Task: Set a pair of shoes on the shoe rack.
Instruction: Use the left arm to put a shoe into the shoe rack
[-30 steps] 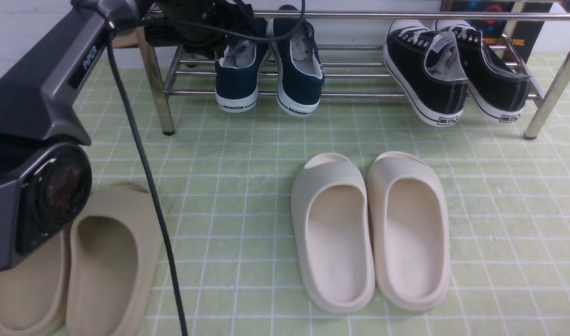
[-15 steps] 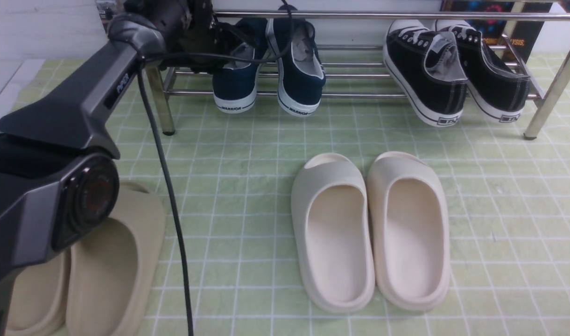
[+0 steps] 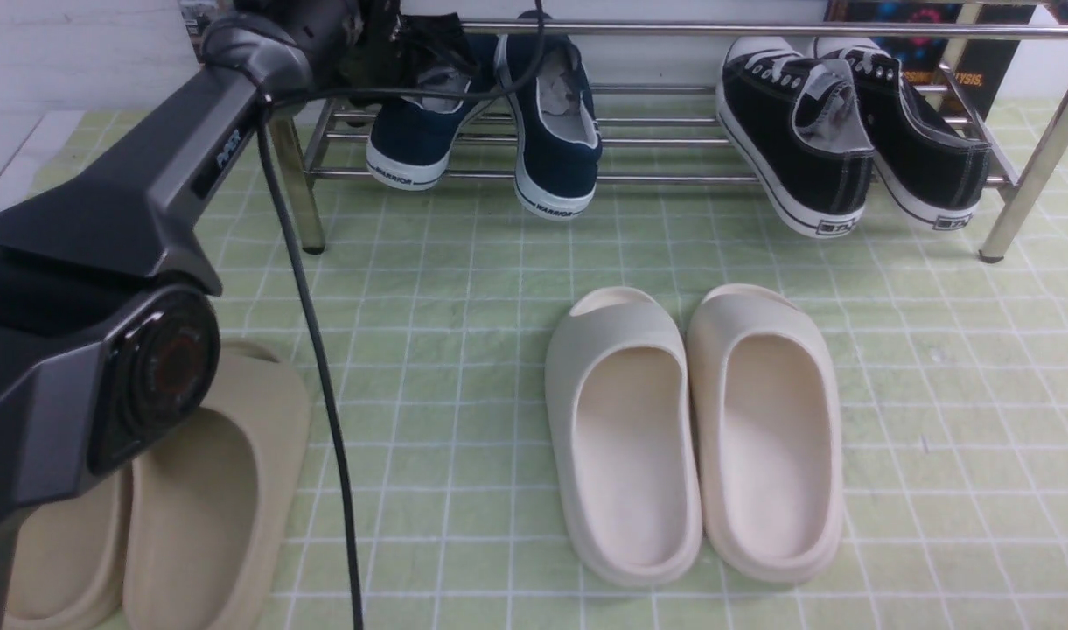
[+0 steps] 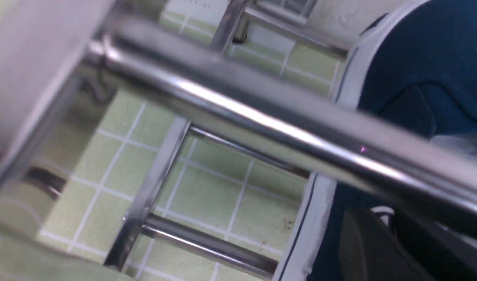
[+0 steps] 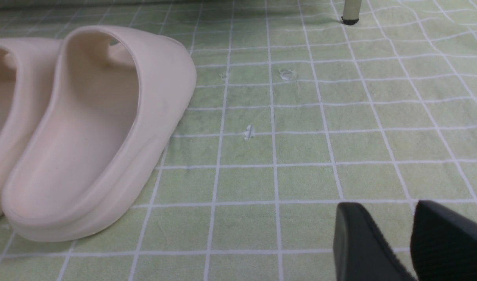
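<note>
A pale green mat with a white grid covers the whole floor area and runs back to a white wall at the far left. Across the far edge stands the chrome shoe rack. The dark left arm fills the near left and reaches to the rack's left end, a black cable hanging from it. Cream slides lie side by side in the middle of the mat, and beige slides lie at the near left, partly under the arm. Black sneakers lean on the rack's right half.

The pair of shoes sits on the lower bars at the left, heels overhanging. The right navy shoe points straight back, while the left navy shoe is skewed, its heel swung left and apart from its mate. The left gripper appears to pinch the left navy shoe's collar, though the contact is partly hidden. The right gripper hovers over bare mat, fingers spread, holding nothing.
</note>
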### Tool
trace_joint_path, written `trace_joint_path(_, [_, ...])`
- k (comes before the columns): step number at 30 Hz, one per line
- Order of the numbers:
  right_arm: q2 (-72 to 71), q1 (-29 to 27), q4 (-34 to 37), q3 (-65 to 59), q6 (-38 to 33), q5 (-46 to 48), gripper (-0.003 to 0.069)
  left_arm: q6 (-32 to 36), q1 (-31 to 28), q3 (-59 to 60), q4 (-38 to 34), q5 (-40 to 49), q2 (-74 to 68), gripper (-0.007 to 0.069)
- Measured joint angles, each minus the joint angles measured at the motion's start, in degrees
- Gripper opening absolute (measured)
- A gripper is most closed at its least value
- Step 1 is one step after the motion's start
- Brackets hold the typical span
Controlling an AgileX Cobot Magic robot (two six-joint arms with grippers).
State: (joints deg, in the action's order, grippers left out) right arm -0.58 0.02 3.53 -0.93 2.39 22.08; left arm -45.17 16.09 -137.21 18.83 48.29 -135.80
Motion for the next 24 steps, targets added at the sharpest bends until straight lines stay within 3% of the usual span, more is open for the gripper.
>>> trace_joint_path(7, [0.00, 0.00, 0.00, 0.00, 0.00, 0.00, 0.0239, 0.67, 0.00, 0.00, -1.53, 1.95, 0.12, 0.0040])
trace_joint_path(10, [0.00, 0.00, 0.00, 0.00, 0.00, 0.00, 0.0239, 3.37, -0.25, 0.00, -4.04, 1.95, 0.94, 0.0137])
trace_joint_path(11, [0.00, 0.00, 0.00, 0.00, 0.00, 0.00, 0.0239, 3.56, -0.26, 0.00, -4.26, 1.95, 0.99, 0.0137])
trace_joint_path(12, [0.00, 0.00, 0.00, 0.00, 0.00, 0.00, 0.0239, 5.15, -0.38, 0.00, -5.49, 2.00, 1.56, 0.0226])
trace_joint_path(13, [0.00, 0.00, 0.00, 0.00, 0.00, 0.00, 0.0239, 5.43, -0.41, 0.00, -5.87, 2.00, 1.63, 0.0237])
trace_joint_path(15, [0.00, 0.00, 0.00, 0.00, 0.00, 0.00, 0.0239, 7.06, -0.58, -0.11, -7.96, 3.27, 2.70, 0.0359])
trace_joint_path(17, [0.00, 0.00, 0.00, 0.00, 0.00, 0.00, 0.0239, 7.86, -0.71, -0.18, -9.80, 4.70, 3.38, 0.0422])
trace_joint_path(24, [0.00, 0.00, 0.00, 0.00, 0.00, 0.00, 0.0239, 15.86, -0.91, -0.30, -21.10, 10.09, 5.44, 0.0450])
